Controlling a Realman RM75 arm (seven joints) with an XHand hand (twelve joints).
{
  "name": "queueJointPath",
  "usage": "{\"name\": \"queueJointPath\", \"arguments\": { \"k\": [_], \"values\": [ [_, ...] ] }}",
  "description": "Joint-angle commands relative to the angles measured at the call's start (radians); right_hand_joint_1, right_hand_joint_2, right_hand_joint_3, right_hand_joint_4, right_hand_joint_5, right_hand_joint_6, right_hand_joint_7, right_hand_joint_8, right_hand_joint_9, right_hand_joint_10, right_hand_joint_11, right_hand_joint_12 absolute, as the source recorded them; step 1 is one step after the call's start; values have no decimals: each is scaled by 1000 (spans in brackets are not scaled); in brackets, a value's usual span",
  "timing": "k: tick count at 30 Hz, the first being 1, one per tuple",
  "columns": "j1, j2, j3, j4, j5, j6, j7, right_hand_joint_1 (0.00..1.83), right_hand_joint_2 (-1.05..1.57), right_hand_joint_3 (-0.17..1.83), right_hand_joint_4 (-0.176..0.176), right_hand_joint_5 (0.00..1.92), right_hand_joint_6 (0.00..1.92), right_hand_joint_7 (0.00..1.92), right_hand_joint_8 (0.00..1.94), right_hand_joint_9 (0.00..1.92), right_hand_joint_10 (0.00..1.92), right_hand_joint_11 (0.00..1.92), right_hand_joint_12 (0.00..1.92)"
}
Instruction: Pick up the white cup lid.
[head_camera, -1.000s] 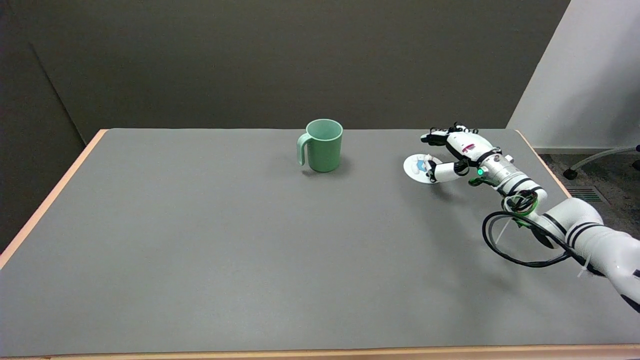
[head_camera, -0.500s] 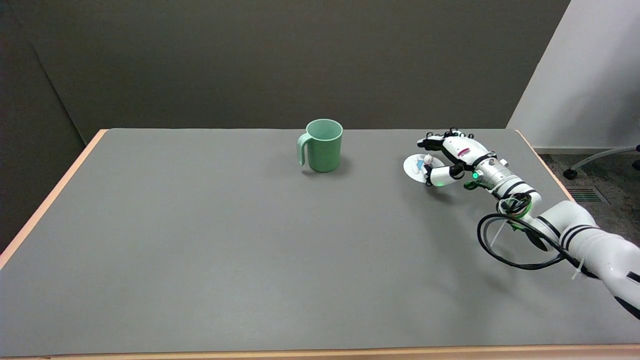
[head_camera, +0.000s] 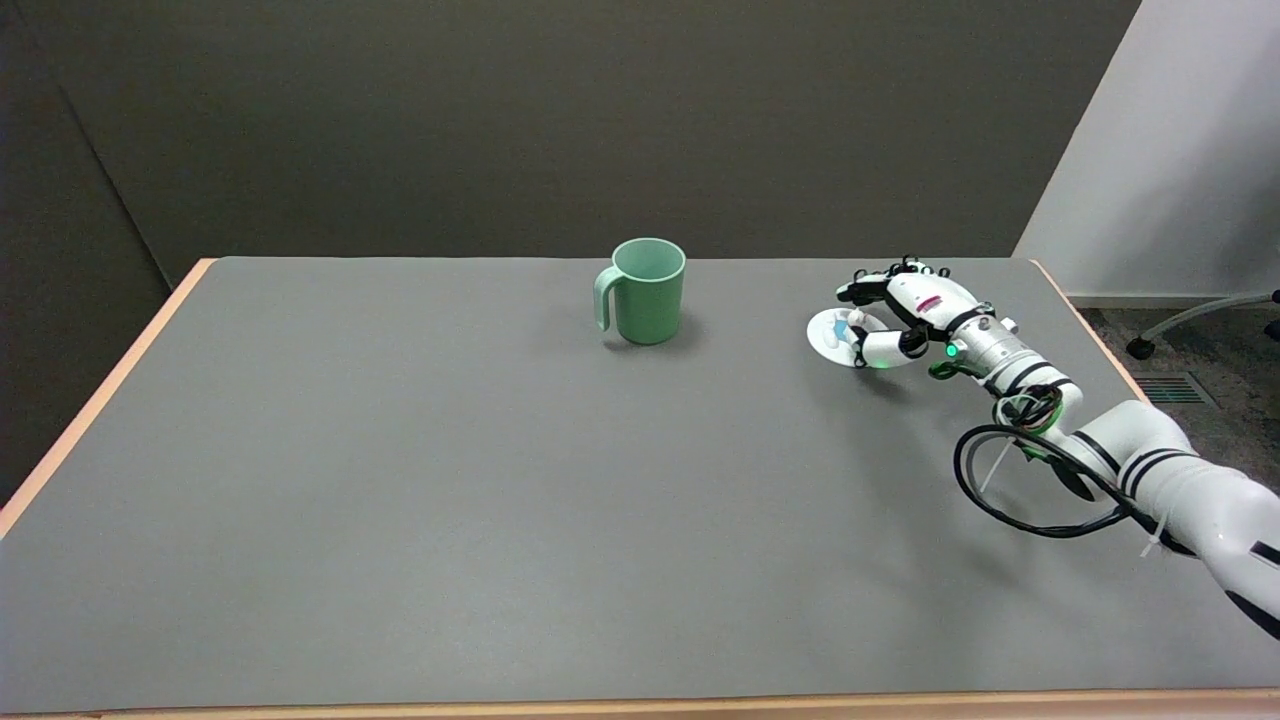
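White lid (head_camera: 828, 338) lies flat on grey table (head_camera: 420, 480), far right area, well right of green mug (head_camera: 645, 291). Right hand (head_camera: 895, 318) over lid's right half, thumb laid across it, other fingers curled above far rim. Hand is mostly open, not gripping lid. Mug upright, handle facing left.

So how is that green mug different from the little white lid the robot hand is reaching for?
The green mug is tall and stands upright with its mouth open; the white lid is a low, flat disc. The mug has a side handle; the lid shows only a small blue mark. The mug stands alone near the table's middle, while the right hand is over the lid, its fingers at the rim. Both are round and rest on the grey table.
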Motion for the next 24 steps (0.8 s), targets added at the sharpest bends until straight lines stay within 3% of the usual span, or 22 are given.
{"name": "queueJointPath", "arguments": {
  "k": [1,24],
  "values": [
    [2,8,3,5,-5,14,-2,741,892,749,29,556,187,627,193,540,203,-1,839],
    [-5,8,1,-8,-8,21,-11,767,921,700,35,586,192,655,201,549,243,-1,856]
  ]
}}
